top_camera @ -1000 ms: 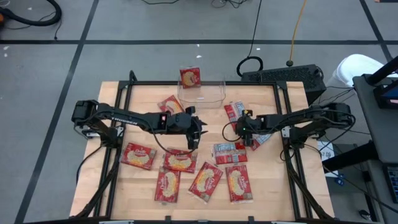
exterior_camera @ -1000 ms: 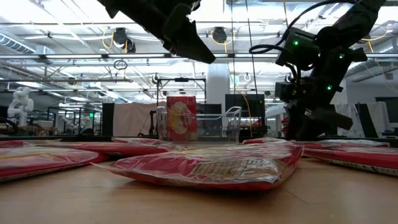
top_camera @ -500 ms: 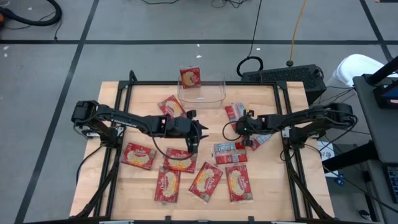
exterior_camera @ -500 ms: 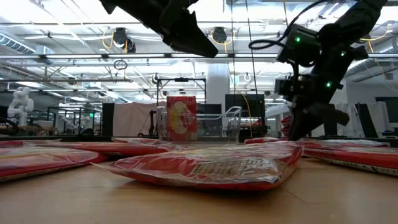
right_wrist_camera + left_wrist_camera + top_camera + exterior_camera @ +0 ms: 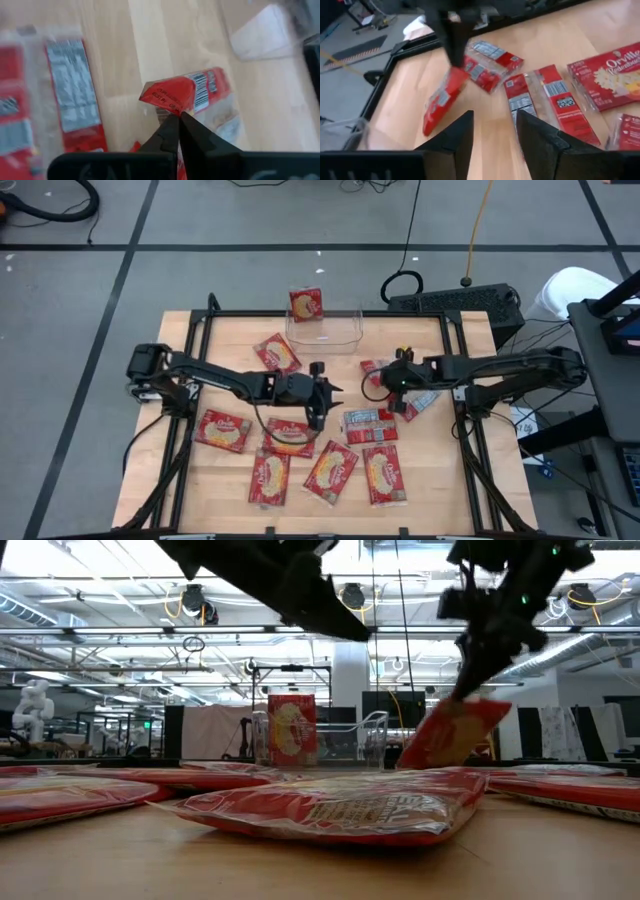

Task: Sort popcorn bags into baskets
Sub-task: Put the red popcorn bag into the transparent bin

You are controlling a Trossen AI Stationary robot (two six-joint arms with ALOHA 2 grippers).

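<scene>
Popcorn bag, flat red packet with a white printed back (image 5: 452, 732), hangs tilted above the wooden table (image 5: 220, 470), pinched by one edge in the right gripper (image 5: 176, 120). Jaws are fully closed on a thin fold of wrapper near a corner; most of the packet dangles free below. Its lower corner looks close to the packets still lying flat, and I cannot tell if it clears them.

Clear plastic rectangular bin with rounded corners (image 5: 325, 330) sits at the far edge of the table, with one red packet standing upright (image 5: 305, 303) at its far left corner. The lifted bag is near the bin, off to its right.

Left gripper (image 5: 492, 132) hovers over the loose red packets at mid-table (image 5: 290, 437), fingers partly spread, holding nothing.

Risks from here, as I judge them:
- Grip is on slick film at the edge only. A quick swing could let the bag slip out or rotate in the jaws.
- Hanging low, the bag may snag a neighbouring packet or catch on the bin's near wall and get dragged out of the pinch.
- Both arms work close together at centre; paths could cross.
- A tilted drop may knock over the standing packet.
</scene>
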